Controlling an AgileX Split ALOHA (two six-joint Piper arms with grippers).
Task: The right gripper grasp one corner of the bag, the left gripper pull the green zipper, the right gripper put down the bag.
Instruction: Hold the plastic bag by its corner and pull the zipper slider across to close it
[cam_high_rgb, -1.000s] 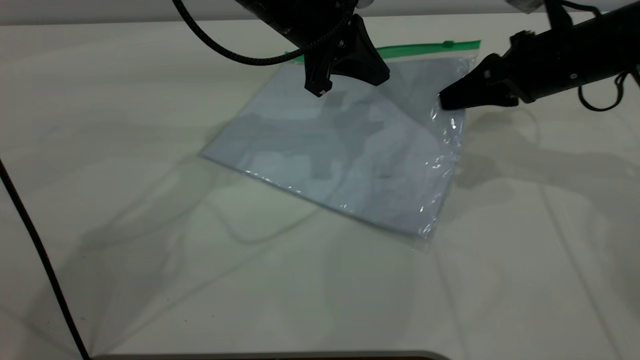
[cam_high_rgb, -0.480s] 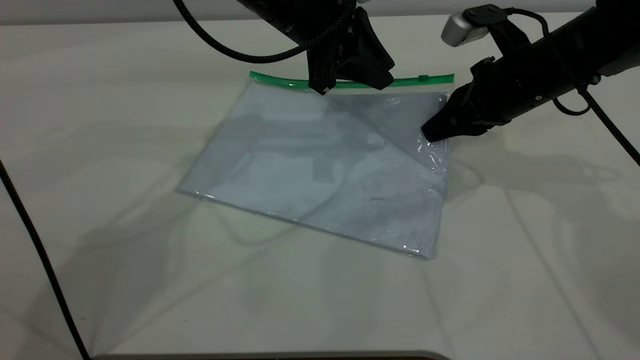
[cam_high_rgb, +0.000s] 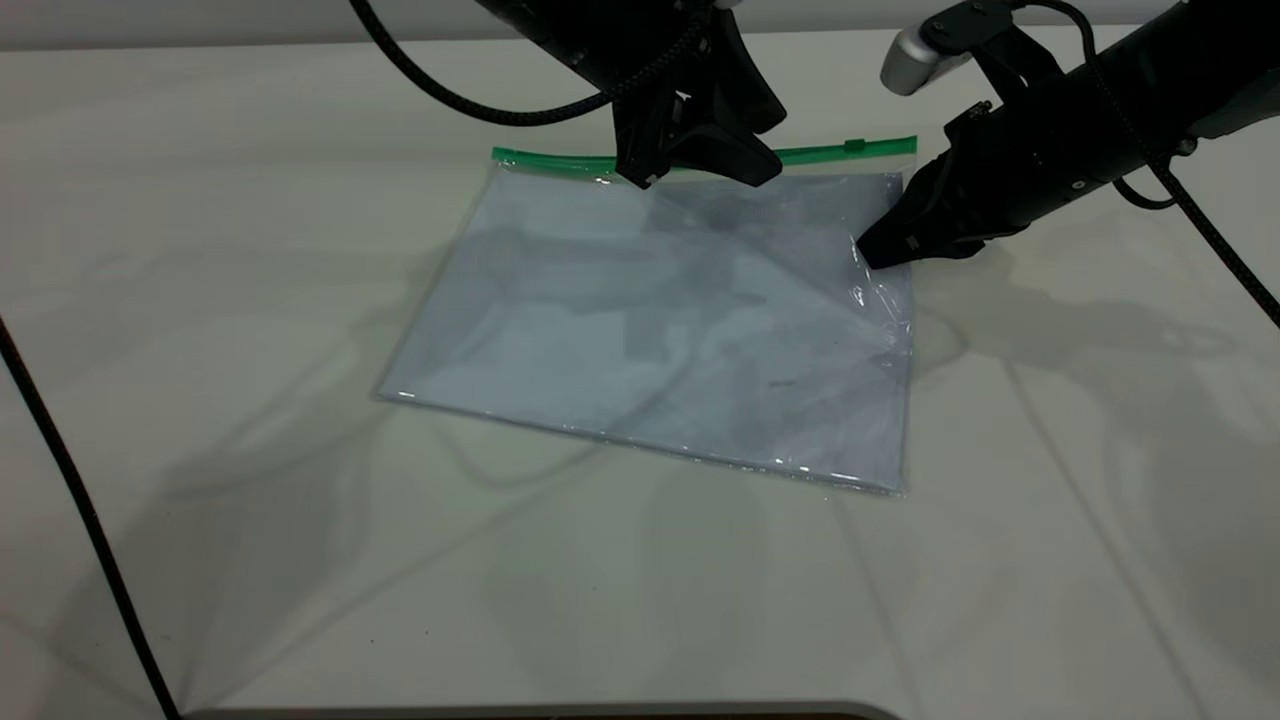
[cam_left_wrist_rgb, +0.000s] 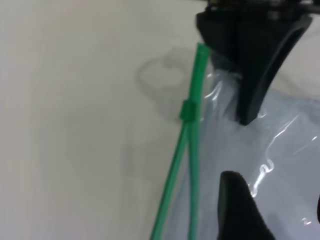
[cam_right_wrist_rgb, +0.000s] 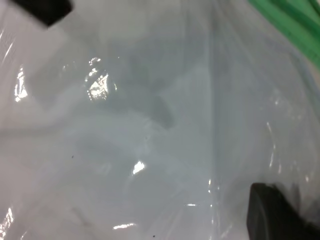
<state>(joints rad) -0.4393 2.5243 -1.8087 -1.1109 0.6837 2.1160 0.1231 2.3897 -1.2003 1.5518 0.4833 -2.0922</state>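
The bag (cam_high_rgb: 660, 310), clear plastic with white sheets inside, lies almost flat on the table. Its green zipper (cam_high_rgb: 540, 160) runs along the far edge, with the slider tab (cam_high_rgb: 855, 147) near the right end. My right gripper (cam_high_rgb: 872, 255) is shut on the bag's right edge just below the far right corner, which stays slightly raised. My left gripper (cam_high_rgb: 690, 170) hovers open over the middle of the zipper and holds nothing. In the left wrist view the zipper (cam_left_wrist_rgb: 192, 150) splits into two strips on the near side of the slider (cam_left_wrist_rgb: 190, 111). One right finger (cam_right_wrist_rgb: 280, 215) shows against the plastic.
The pale table (cam_high_rgb: 250, 250) spreads on all sides of the bag. A braided black cable (cam_high_rgb: 80, 520) crosses the near left corner. The right arm's thin cable (cam_high_rgb: 1225, 250) hangs over the table's right side.
The right gripper has come down with the bag's corner, so the bag has dropped from tilted up to nearly flat. The left gripper has stayed over the zipper.
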